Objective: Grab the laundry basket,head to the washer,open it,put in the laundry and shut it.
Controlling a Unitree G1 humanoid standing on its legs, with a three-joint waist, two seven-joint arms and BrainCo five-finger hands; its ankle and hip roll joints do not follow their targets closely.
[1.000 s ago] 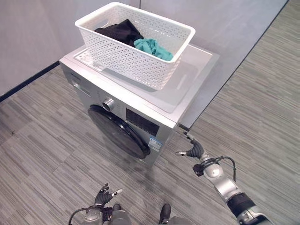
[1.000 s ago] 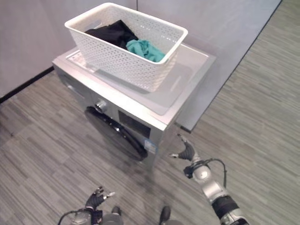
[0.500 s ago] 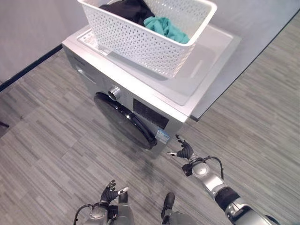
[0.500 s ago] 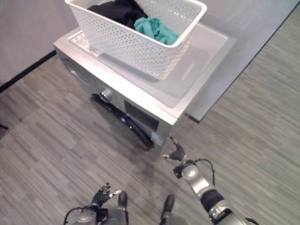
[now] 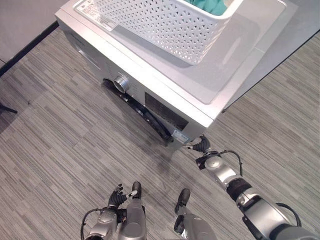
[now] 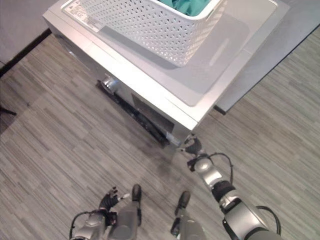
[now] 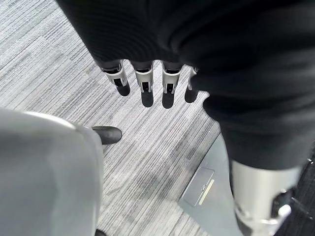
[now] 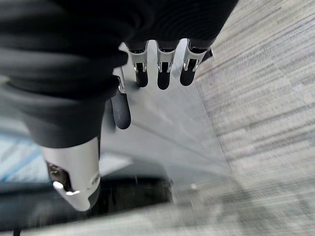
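**Two steps done, three still waiting at the washer**

Two parts of the task are being judged as finished: the basket (image 5: 170,22) is sitting on top of the washer (image 5: 200,95), so it has been fetched and carried there. Teal laundry (image 6: 192,5) is being seen over the basket's rim, so nothing is being counted as loaded. The dark round door (image 5: 145,117) on the washer's front is being shown edge-on from above, and whether it is latched or slightly ajar cannot be told; it is being treated as not yet opened. Opening it, putting the laundry in and shutting it are being left to do.

The right robot hand (image 5: 201,145) is being held low at the washer's front corner, just beside the end of the door and near a small label on the front panel. In its own wrist view its fingers (image 8: 164,73) are being held fairly straight and slightly relaxed, with the thumb apart, and nothing is being gripped; they are pointing at the grey side of the machine, and contact cannot be confirmed.

The left robot hand (image 5: 117,196) is being kept down by the robot's side above the floor (image 5: 60,130), well apart from the washer, with its fingers (image 7: 142,81) loosely extended and empty.
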